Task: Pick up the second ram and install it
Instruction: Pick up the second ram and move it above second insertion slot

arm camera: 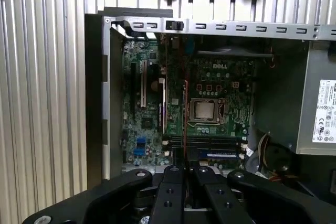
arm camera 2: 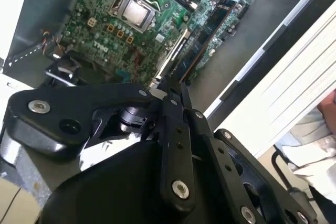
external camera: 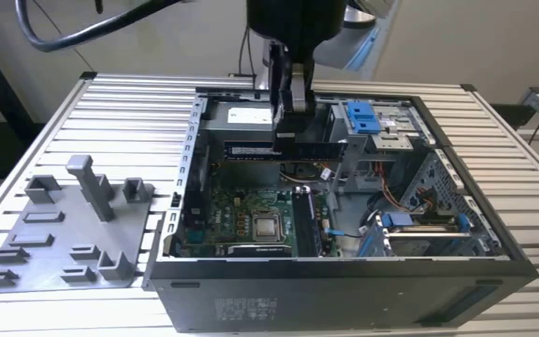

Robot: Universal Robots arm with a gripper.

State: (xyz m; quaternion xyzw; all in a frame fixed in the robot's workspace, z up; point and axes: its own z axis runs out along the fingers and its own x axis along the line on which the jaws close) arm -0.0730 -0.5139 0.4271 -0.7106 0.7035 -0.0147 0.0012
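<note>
Aluminium slats form the bench [external camera: 110, 119], and on it sits the biggest thing here: an open black computer case [external camera: 344, 295] lying on its side. A grey plastic holder plate [external camera: 64, 249] lies next to it on the exterior view's left. Inside the case lies the green motherboard [external camera: 241, 210], with the bare processor [external camera: 267, 227] and the dark memory slots [external camera: 305, 223] just beside it. The second ram [external camera: 321, 149] hangs level in the air above the far part of the case interior, well clear of the slots and not yet seated. The fingers [arm camera: 169, 195] are pressed almost together, pinching the stick by its flat faces near the middle of its length. A pale label [external camera: 249, 150] shows on the free half. By the look of it the stick is light and stiff but thin and fragile — it is best held by the faces along the upper edge, as here. That keeps the contact edge free, and any pressing down should be straight and even.
</note>
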